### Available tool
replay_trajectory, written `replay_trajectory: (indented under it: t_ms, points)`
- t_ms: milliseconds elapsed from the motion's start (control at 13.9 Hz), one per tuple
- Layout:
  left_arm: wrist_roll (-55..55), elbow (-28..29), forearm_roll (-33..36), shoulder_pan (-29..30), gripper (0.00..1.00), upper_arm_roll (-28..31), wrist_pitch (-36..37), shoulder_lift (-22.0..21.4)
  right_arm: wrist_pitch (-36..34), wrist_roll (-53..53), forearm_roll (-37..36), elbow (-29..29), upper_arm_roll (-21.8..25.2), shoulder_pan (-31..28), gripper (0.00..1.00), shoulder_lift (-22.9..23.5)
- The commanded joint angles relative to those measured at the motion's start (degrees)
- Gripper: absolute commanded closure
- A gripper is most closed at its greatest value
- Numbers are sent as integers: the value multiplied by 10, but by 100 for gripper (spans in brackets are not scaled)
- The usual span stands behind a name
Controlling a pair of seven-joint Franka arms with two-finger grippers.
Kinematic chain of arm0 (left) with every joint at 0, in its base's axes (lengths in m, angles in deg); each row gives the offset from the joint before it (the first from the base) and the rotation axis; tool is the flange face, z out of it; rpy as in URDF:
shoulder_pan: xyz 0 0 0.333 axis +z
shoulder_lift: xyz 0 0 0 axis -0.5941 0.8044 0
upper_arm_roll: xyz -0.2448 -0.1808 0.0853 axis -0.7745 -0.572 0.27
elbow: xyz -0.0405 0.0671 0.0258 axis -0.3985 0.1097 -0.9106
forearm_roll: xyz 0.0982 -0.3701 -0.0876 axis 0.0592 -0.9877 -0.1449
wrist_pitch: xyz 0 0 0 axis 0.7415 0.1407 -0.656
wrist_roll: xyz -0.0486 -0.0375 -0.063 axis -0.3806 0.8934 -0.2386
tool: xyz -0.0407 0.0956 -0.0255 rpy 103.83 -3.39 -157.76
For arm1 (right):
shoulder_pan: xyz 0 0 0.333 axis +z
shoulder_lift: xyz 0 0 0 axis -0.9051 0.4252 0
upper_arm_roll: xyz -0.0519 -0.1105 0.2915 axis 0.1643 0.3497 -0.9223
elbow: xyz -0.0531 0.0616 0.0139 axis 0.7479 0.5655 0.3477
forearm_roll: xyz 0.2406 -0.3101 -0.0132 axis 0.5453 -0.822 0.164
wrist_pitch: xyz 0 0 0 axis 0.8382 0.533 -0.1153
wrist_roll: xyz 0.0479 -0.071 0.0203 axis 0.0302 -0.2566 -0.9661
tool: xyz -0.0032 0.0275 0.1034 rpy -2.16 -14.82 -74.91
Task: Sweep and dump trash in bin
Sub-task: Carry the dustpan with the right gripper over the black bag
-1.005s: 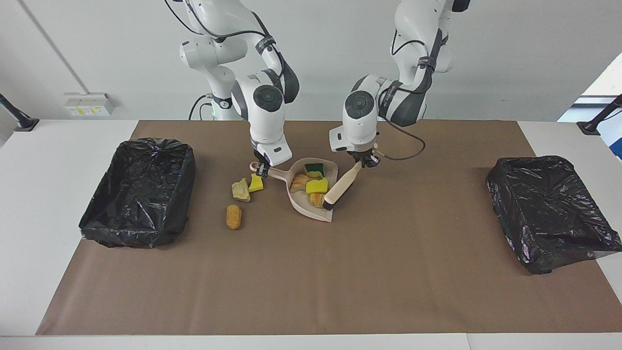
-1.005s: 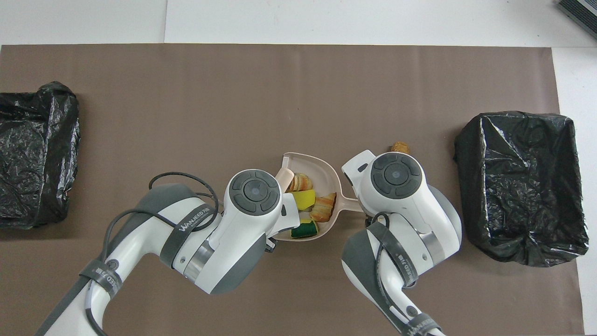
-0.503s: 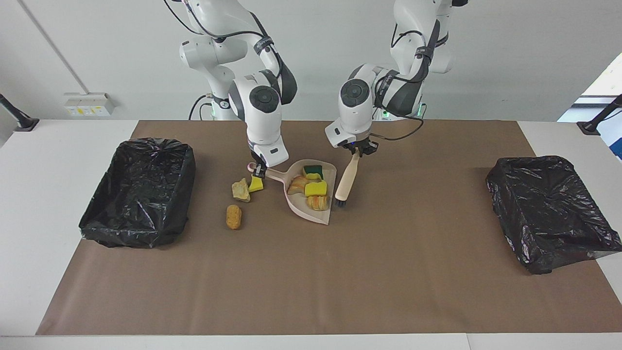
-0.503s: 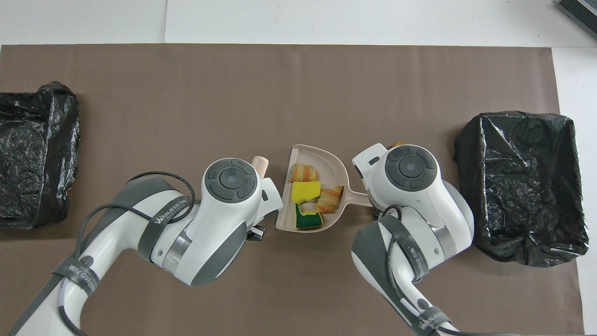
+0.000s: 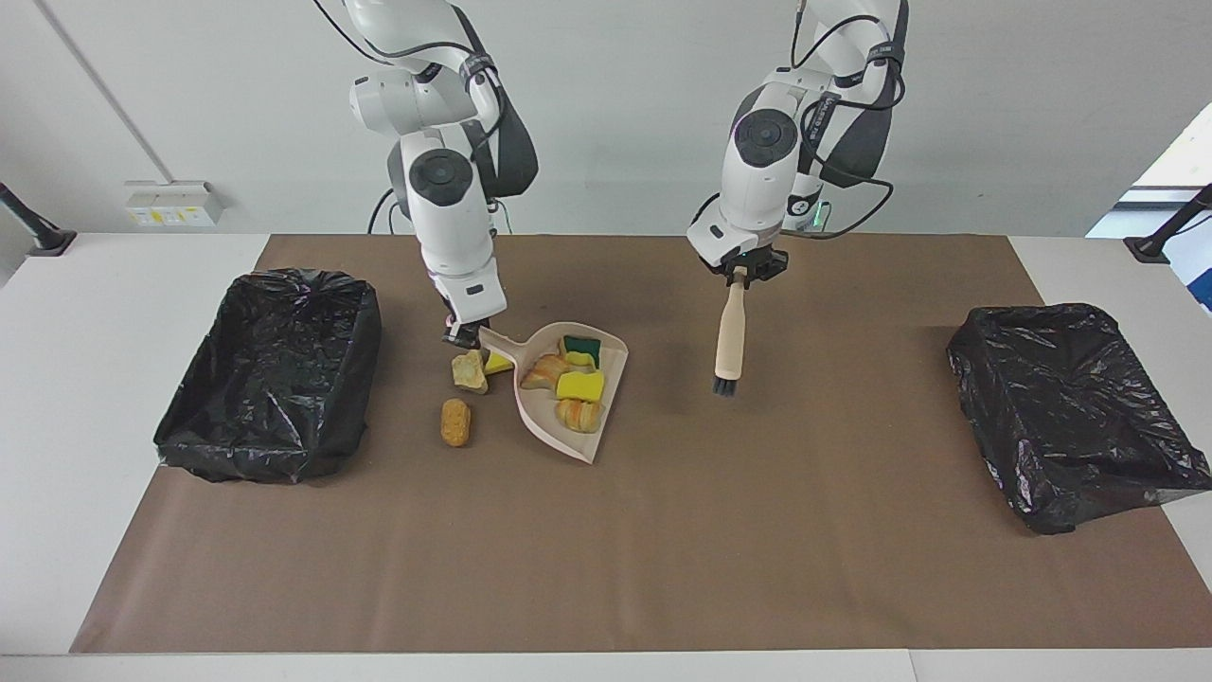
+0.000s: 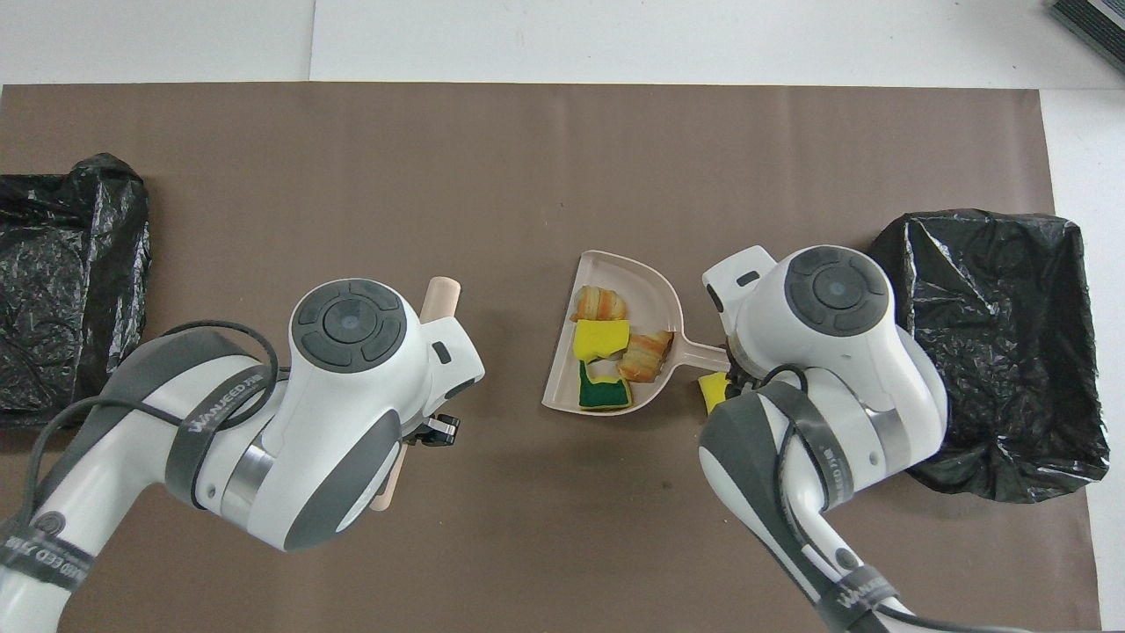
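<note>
Clearly, "WANJEED" is read on a strap (image 6: 221,406) of the left arm. The left gripper (image 5: 740,276) is clamped on the brush (image 5: 728,335), hung bristles down over the mat's (image 5: 606,530) middle. The right gripper (image 5: 461,332) is closed on the dustpan's (image 5: 533,403) handle; four trash pieces (image 5: 567,371) lie inside, three (image 5: 467,384) beside it toward the right arm's bin (image 5: 275,371). Another bin (image 5: 1075,407) sits at the opposite edge.

Trash pieces (image 5: 568,385): seven; dustpan (image 5: 606,398): one; brush (image 5: 730,332): one; black-lined bins (image 5: 275,374): two
</note>
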Motion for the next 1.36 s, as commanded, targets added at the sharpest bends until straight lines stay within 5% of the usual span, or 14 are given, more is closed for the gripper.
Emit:
replay_trajectory:
  t_ms: [0, 359, 574, 1005, 1292]
  points:
    - [-117, 56, -25, -66, 100, 0, -23, -33, -13, 40, 25, 14, -4, -25, 100, -4]
    - [-189, 103, -136, -154, 100, 0, -87, -29, -48, 109, 25, 72, 10, -92, 100, -9]
    - [-232, 144, -144, -228, 100, 0, -154, -23, -96, 146, 30, 108, 10, -152, 100, -9]
    - [-250, 176, -161, -265, 100, 0, -207, -13, -175, 246, 34, 164, 27, -312, 100, -5]
    - [-250, 173, -161, -268, 94, 1, -211, 11, -155, 355, -33, 172, 87, -327, 100, -6]
